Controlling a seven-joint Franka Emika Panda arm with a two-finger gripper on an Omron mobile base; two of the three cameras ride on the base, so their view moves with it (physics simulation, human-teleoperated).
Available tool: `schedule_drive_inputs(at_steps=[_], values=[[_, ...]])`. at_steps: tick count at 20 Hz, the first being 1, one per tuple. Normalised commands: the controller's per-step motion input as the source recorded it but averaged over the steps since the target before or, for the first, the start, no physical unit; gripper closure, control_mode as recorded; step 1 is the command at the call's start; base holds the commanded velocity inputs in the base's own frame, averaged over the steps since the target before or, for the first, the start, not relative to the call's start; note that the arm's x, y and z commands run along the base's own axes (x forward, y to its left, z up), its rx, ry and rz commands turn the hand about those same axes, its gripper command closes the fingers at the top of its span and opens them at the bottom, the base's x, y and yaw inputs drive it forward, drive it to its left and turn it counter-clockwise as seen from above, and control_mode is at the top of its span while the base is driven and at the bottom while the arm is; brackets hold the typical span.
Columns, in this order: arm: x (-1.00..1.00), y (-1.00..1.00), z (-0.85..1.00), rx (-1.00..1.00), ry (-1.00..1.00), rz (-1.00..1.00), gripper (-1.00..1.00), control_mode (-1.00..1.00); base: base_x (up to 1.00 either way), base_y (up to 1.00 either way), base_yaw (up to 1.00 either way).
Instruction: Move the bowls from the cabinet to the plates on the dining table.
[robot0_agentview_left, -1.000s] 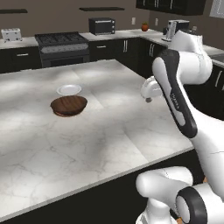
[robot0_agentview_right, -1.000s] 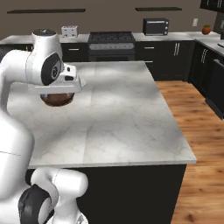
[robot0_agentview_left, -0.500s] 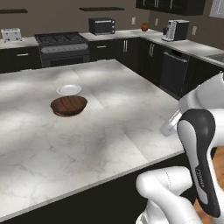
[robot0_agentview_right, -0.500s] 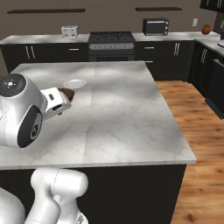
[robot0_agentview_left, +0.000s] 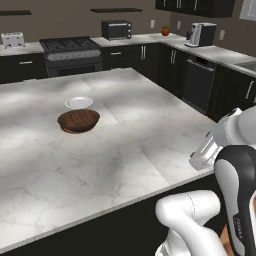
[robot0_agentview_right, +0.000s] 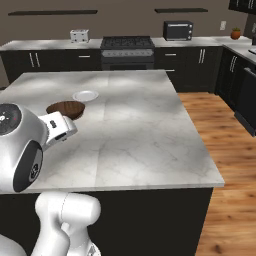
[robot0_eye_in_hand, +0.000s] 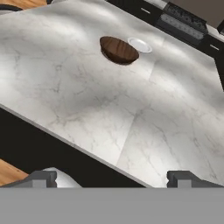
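- The wooden bowl (robot0_agentview_left: 78, 120) rests in the left-centre of the left base view, on the dining table (robot0_agentview_left: 150, 135). Its position matches that of a second ago.
- Appearance: wide, shallow, dark brown, with streaked grain. No plate rim shows under it from these views.
- An empty pale plate (robot0_agentview_left: 78, 102) lies just behind the bowl, close to it; whether they touch cannot be told.
- The arm has withdrawn: a second ago it stood over the tabletop; now it sits at the lower right of the left base view, beyond the table's near edge.
- The gripper (robot0_eye_in_hand: 111, 177) has its fingers spread wide and empty, at the bottom of the hand view.
- Judgement: one bowl appears delivered; another bowl remains to be fetched for the empty plate.
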Motion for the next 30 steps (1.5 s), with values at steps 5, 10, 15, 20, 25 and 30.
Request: schedule_drive_inputs(at_steps=[5,10,15,20,25,30], values=[[0.00,0.00,0.00,0.00,0.00,0.00,-1.00,-1.00,0.00,0.00,0.00],[0.00,0.00,0.00,0.00,0.00,0.00,-1.00,-1.00,0.00,0.00,0.00],[0.00,0.00,0.00,0.00,0.00,0.00,-1.00,-1.00,0.00,0.00,0.00],[0.00,0.00,0.00,0.00,0.00,0.00,-1.00,-1.00,0.00,0.00,0.00],[0.00,0.00,0.00,0.00,0.00,0.00,-1.00,1.00,-0.31,-0.17,-0.02],[0.00,0.00,0.00,0.00,0.00,0.00,-1.00,1.00,-1.00,-0.64,-0.16]])
